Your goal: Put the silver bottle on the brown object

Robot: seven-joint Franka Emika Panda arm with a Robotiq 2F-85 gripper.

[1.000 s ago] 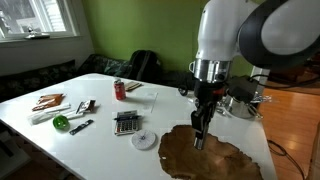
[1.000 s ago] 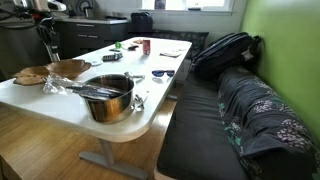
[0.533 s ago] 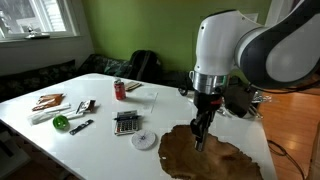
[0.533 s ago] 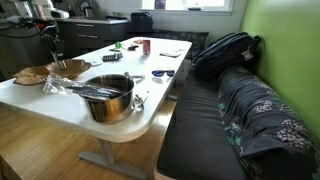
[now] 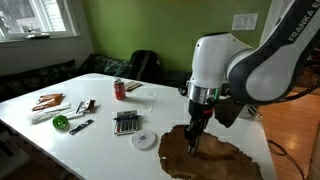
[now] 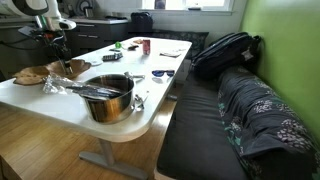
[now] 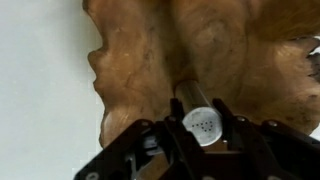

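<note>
1. While the tool (image 5: 193,138) hangs low over the worktop (image 5: 100,140), its fingers are pressed against the silver bottle (image 7: 203,124). They pinch it just under the cap, with the body pointing straight down from the tool.
2. The brown wooden dish (image 5: 225,160) lies directly under the tool. In the wrist view the bottle's lower end sits over the dish, close to its lobed edge. Whether the end already touches the surface cannot be told.
3. Judged from this, the placing step is nearly done; only the last lowering and the release remain.
4. One risk is that the bottle topples. It is slim and upright, and the dish looks uneven. If the fingers spread before the base sits flat, it could fall and roll off the dish onto bare worktop.
5. Another risk is pressing down too far. That could push the dish sideways or jam the bottle aslant in the grip.
6. A third is landing too close to the dish's edge, so the base ends up partly off it.
7. Compared with a second ago, the arm has leaned further over and the tool has dropped closer to the dish, with the bottle still gripped. The red can (image 5: 119,90) well away from the tool has not moved.
</note>
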